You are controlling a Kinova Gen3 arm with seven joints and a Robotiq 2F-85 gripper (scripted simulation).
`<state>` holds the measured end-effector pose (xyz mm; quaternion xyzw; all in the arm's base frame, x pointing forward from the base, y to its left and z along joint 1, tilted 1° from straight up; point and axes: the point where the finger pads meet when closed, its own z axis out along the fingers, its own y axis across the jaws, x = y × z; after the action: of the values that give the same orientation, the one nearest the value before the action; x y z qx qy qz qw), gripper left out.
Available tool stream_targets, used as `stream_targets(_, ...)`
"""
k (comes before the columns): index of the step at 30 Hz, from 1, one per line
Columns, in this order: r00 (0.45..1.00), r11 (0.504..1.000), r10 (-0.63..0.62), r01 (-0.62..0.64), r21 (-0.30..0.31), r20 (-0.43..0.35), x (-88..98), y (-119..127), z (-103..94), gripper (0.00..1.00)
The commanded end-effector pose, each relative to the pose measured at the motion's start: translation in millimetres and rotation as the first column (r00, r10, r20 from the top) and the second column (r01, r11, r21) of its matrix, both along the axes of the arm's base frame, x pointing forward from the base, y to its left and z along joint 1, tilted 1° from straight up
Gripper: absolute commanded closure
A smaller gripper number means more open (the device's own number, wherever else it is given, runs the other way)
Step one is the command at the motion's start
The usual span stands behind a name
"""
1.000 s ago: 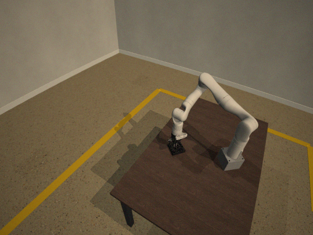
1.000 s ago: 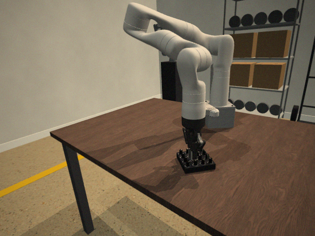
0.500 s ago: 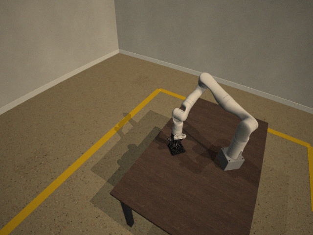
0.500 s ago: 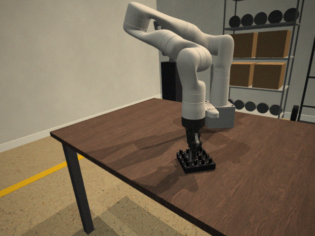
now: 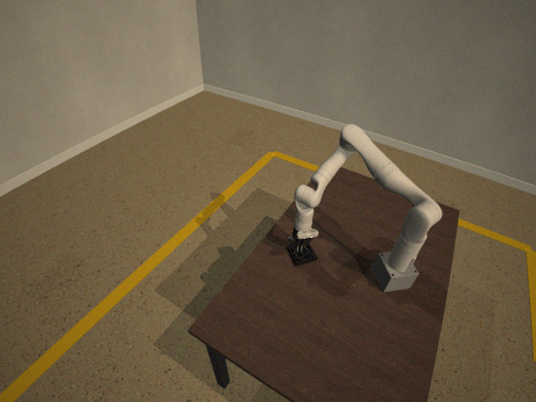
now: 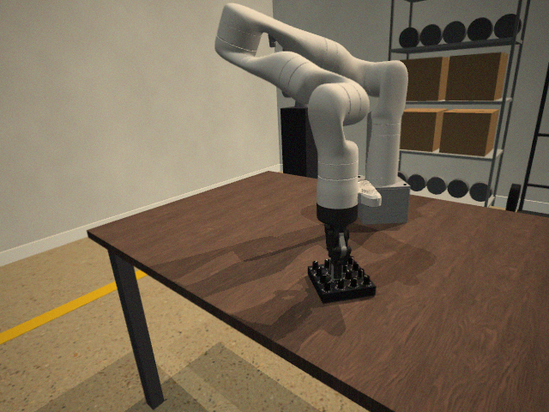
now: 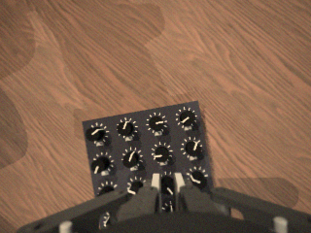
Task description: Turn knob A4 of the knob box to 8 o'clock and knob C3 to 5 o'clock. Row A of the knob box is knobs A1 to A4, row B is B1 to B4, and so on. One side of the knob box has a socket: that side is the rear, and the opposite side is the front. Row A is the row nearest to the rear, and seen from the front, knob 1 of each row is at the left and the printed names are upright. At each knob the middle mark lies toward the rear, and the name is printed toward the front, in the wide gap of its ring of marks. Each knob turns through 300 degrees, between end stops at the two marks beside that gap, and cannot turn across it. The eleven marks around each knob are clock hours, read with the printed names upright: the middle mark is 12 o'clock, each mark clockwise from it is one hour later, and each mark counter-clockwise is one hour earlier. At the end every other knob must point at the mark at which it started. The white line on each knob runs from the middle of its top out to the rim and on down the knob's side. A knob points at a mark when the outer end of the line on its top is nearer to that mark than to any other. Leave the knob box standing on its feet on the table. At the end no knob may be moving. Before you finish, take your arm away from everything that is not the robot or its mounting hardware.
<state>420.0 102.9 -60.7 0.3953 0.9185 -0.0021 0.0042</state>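
Observation:
The black knob box stands flat on the wooden table. My gripper points straight down onto it and is shut on one knob. In the wrist view this knob is in the third row from the far edge and third from the left, which I read as C3. Its line is visible between the fingers. The far right knob, A4, has its line pointing down-left. The nearest row is hidden under my gripper.
The arm's grey base stands on the table behind the box. The table's left edge is close to the box. A shelf rack with cardboard boxes stands beyond the table.

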Motion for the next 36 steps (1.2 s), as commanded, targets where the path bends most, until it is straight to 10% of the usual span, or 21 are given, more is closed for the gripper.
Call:
stream_targets(1,1.000,1.000,0.000,0.000,0.000,0.001,0.4,0,0.5,0.92)
stream_targets(3,1.000,1.000,0.000,0.000,0.000,0.001,0.4,0,0.5,0.81)
stream_targets(36,1.000,1.000,0.000,0.000,0.000,0.001,0.3,0,19.6,0.81)
